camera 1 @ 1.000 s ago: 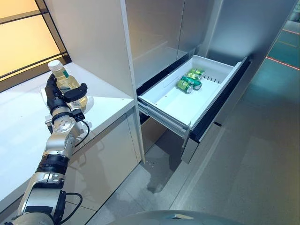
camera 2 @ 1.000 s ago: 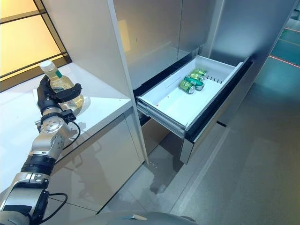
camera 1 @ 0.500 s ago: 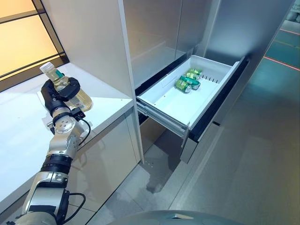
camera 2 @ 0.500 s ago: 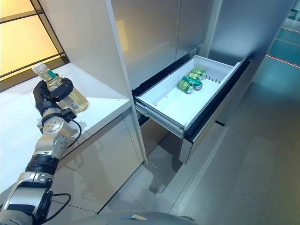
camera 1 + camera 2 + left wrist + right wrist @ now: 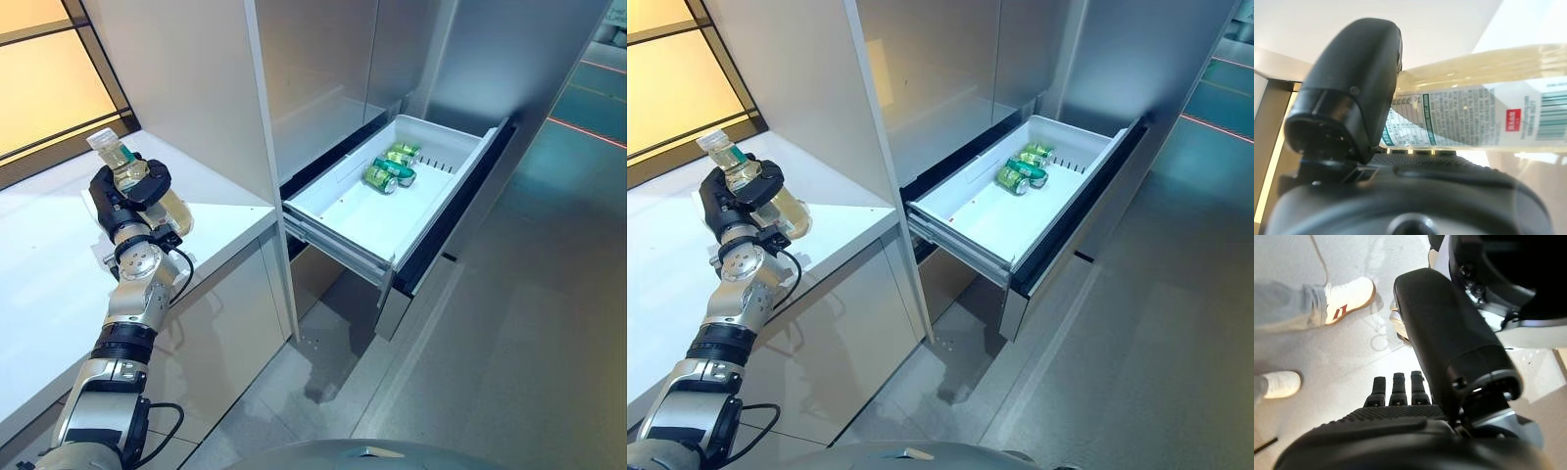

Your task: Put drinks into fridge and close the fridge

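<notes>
My left hand [image 5: 127,188] is shut on a clear bottle [image 5: 109,149] of pale yellow drink with a white cap and a green-and-white label. It holds the bottle tilted, just above the white counter [image 5: 49,274] at the left. The left wrist view shows the thumb [image 5: 1352,78] curled over the bottle [image 5: 1474,117]. The fridge's white drawer [image 5: 353,211] stands pulled open at centre right, with green cans [image 5: 389,168] lying at its far end. My right hand [image 5: 1400,431] hangs open over the floor, fingers [image 5: 1396,384] straight.
A tall grey panel [image 5: 186,88] stands between the counter and the fridge. The drawer's dark front [image 5: 456,196] juts out over the grey floor [image 5: 509,343]. A person's legs in white shoes [image 5: 1347,296] stand near my right hand.
My left hand has closed round the bottle, which stood upright on the counter, and lifted and tilted it. The drawer and cans are unchanged.
</notes>
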